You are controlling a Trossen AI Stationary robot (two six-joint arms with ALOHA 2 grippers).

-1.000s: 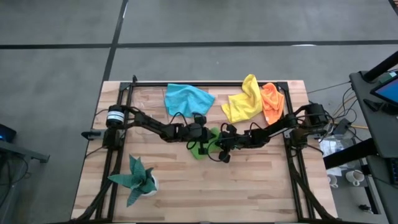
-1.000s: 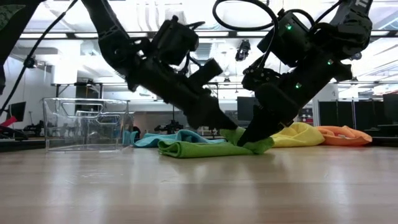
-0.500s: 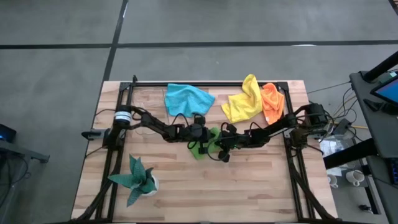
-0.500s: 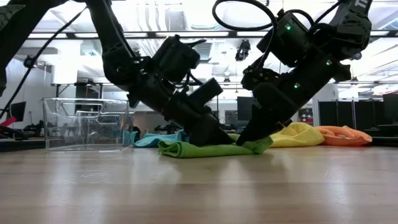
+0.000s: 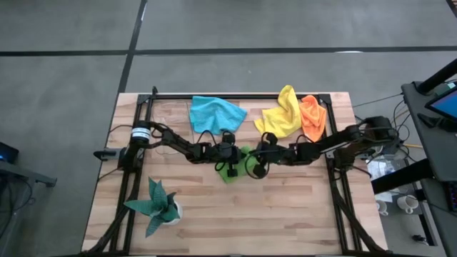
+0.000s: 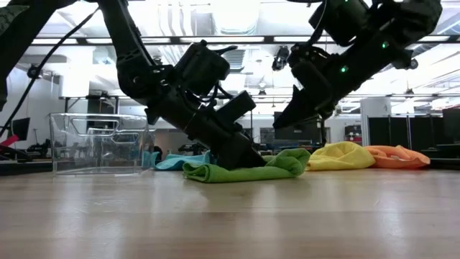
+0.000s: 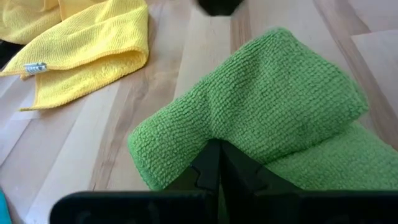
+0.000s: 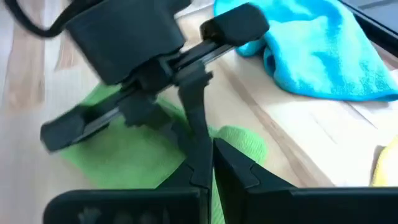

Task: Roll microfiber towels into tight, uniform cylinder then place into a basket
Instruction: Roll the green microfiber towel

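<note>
Wooden table (image 5: pixel 285 214), left gripper (image 6: pixel 241 155) jaws together pressing green towel (image 6: pixel 237 170), right gripper (image 6: pixel 282 122) jaws together, raised above it.

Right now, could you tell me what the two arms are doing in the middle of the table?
The left gripper, fingers shut, presses down on the partly rolled green towel mid-table. The right gripper, also shut, hangs just above the towel's raised end, holding nothing. The blue towel, yellow towel and orange towel lie unrolled at the far edge. The clear basket holds no towels.
</note>
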